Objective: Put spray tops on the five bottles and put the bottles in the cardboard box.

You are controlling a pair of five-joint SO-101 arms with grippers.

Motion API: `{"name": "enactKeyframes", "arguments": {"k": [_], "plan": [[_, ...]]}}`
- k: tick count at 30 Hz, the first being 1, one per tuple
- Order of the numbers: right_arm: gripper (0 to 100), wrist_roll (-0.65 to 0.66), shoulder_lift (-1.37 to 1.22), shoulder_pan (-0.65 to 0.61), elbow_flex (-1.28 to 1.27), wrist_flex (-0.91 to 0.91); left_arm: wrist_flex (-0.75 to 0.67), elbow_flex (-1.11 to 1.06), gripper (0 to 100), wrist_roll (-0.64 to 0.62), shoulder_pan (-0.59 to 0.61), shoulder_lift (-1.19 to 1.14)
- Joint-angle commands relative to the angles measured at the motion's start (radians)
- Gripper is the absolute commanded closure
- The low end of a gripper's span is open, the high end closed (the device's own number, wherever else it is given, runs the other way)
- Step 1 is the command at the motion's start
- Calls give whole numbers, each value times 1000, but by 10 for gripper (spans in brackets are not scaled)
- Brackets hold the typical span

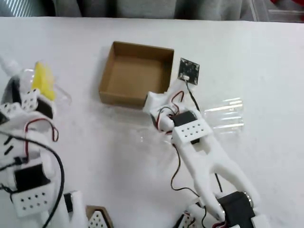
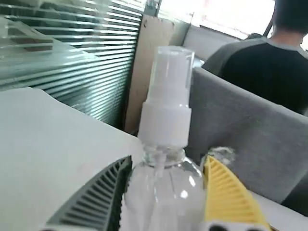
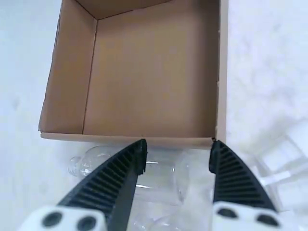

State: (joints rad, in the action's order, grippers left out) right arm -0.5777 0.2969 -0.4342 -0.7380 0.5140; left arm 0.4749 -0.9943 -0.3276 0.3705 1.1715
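The left gripper [image 2: 168,161] is clamping a clear bottle [image 2: 163,192] near the left edge of the worktop [image 1: 266,57]. The bottle's white spray top [image 2: 166,106] is pointing away from the wrist. The right gripper [image 3: 178,147] is hovering, fingers apart, over a second bottle [image 3: 159,177]. This one is lying on its side along the near wall of the cardboard box [image 3: 144,72]. In the high view, more clear bottles [image 1: 227,114] are lying towards the right edge, and the small circuit board [image 1: 189,70] seen just beside the box is the right arm's wrist camera.

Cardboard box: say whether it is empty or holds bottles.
Empty: the cardboard box shows a bare brown floor in the right wrist view; a clear bottle lies outside it.
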Motion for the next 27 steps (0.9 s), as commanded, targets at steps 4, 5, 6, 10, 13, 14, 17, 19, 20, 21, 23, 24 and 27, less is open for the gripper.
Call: {"name": "enactKeyframes", "arguments": {"k": [4, 5, 6, 10, 13, 14, 17, 19, 20, 21, 23, 24, 27], "plan": [[807, 12, 13, 71, 8, 5, -61, 250, 958, -26, -117, -216], [807, 20, 13, 84, 8, 5, -100, 256, 958, -26, -125, -236], [807, 40, 13, 96, 8, 5, -147, 256, 958, -26, -131, -252], [807, 84, 13, 124, 8, 5, -334, 229, 958, -26, -162, -325], [807, 89, 13, 128, 9, 5, -471, 190, 958, -26, -200, -380], [807, 89, 13, 128, 9, 5, -509, 178, 958, -26, -214, -398], [807, 94, 13, 128, 9, 5, -585, 157, 958, 5, -252, -456], [807, 94, 13, 130, 9, 5, -617, 160, 958, 75, -280, -499], [807, 94, 13, 130, 9, 5, -637, 163, 958, 107, -294, -524], [807, 94, 13, 130, 8, 5, -661, 164, 958, 132, -308, -549], [807, 94, 13, 131, 8, 5, -727, 164, 958, 173, -335, -602], [807, 94, 13, 136, 6, 5, -763, 166, 958, 190, -349, -630], [807, 94, 13, 157, 6, 5, -867, 167, 958, 255, -380, -711]]}}
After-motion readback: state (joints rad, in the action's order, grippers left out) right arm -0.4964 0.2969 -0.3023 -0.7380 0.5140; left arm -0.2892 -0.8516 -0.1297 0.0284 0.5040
